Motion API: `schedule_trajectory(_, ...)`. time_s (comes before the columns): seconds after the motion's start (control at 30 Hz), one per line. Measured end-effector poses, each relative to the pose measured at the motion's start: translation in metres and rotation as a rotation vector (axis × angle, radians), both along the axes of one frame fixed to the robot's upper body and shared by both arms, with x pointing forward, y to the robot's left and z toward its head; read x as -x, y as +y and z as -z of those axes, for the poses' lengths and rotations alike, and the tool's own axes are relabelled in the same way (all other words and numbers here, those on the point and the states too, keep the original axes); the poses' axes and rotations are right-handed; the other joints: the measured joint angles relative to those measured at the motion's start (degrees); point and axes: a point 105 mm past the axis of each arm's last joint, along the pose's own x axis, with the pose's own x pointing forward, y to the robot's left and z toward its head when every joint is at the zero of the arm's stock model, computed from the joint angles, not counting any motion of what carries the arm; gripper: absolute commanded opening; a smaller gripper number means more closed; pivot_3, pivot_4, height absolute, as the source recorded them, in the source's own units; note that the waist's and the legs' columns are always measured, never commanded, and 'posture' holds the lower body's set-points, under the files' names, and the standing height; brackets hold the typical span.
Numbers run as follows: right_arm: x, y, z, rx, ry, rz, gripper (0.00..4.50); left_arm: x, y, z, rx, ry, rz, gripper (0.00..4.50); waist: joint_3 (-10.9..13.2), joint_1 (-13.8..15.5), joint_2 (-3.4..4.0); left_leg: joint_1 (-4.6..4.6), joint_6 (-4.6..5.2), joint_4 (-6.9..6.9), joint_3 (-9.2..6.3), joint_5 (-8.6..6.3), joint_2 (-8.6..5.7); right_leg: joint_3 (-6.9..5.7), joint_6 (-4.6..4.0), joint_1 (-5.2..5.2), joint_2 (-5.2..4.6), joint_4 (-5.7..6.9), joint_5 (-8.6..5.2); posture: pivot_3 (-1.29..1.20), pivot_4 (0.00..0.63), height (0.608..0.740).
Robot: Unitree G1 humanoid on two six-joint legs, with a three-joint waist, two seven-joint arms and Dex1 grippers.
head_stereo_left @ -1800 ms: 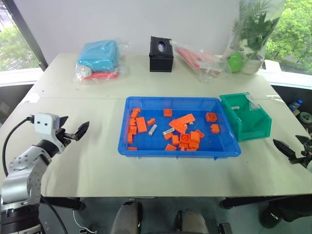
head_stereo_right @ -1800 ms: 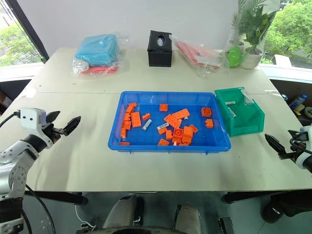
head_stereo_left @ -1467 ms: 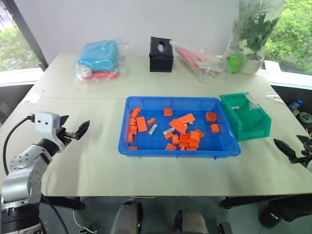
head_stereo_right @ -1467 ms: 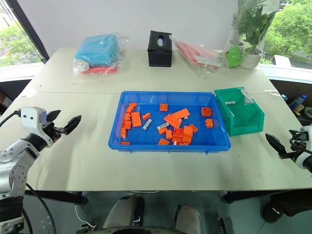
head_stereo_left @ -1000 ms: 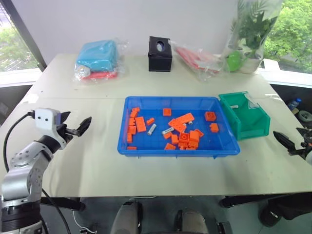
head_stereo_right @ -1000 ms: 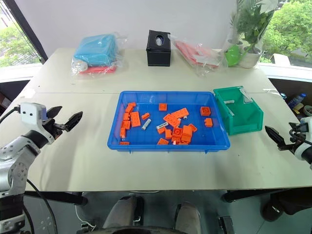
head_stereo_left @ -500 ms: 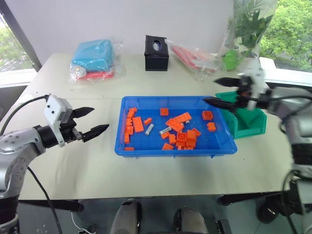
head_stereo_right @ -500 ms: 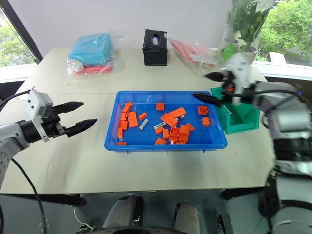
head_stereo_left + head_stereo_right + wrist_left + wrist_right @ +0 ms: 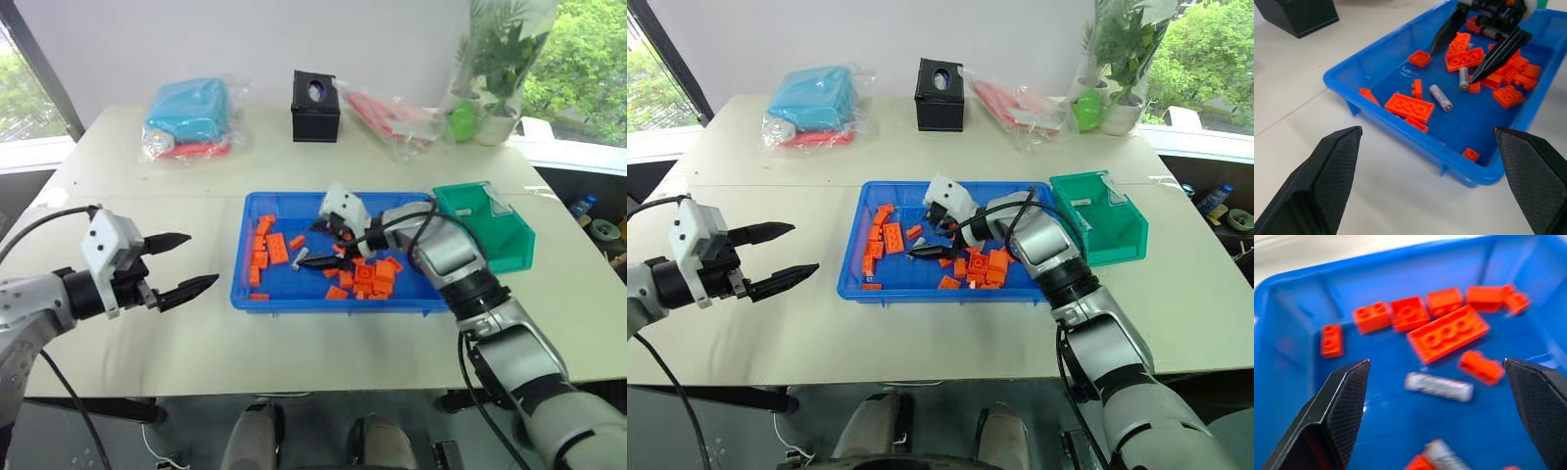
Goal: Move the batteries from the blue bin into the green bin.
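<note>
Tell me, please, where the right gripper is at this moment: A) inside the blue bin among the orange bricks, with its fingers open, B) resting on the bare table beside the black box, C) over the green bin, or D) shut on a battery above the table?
A: the right gripper hangs over the floor of the blue bin, its fingers spread wide with nothing between them, pointing toward a battery lying among the orange bricks.

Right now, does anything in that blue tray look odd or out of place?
Yes: among the orange toy bricks in the blue bin lie two silver-grey batteries, mixed in with the toys. The right gripper hangs open inside the bin over them. Nothing looks spilled or broken.
</note>
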Motion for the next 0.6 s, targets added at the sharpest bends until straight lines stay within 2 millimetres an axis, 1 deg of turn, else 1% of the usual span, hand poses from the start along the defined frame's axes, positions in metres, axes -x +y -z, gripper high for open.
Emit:
schedule_trajectory(0.2,0.001,0.011,0.012,0.006,0.059,0.07,4.45,0.003,-0.005,-0.005,0.004,-0.02,0.017,4.5,0.0,-0.13,0.01,0.05,-0.03,-0.1,-0.01,0.01,0.14,-0.01,-0.46,-0.53,0.2,0.16,0.28,0.0,0.15,0.63)
schedule_trajectory(0.3,-0.001,0.017,0.019,0.006,0.077,0.098,4.45,0.002,-0.005,-0.007,0.004,-0.027,0.015,4.5,-0.02,-0.17,-0.03,0.07,-0.32,-0.02,0.03,0.2,0.15,-0.01,-0.48,-0.75,0.14,0.38,0.37,0.0,0.15,0.63)
schedule_trajectory(0.43,-0.006,0.019,0.03,0.03,0.084,0.139,4.45,0.0,-0.007,-0.01,0.005,-0.042,0.016,4.5,-0.07,-0.13,-0.14,0.05,-0.37,0.01,0.48,0.22,0.19,0.0,-0.56,-0.94,-0.03,0.59,0.54,0.0,0.15,0.63)
schedule_trajectory(0.6,-0.009,0.02,0.041,0.071,0.07,0.15,4.45,-0.003,-0.011,-0.012,0.009,-0.05,0.035,4.5,-0.08,-0.21,-0.16,0.05,-0.38,0.01,0.57,0.22,0.27,-0.01,-0.56,-1.02,-0.01,0.63,0.52,0.0,0.15,0.63)
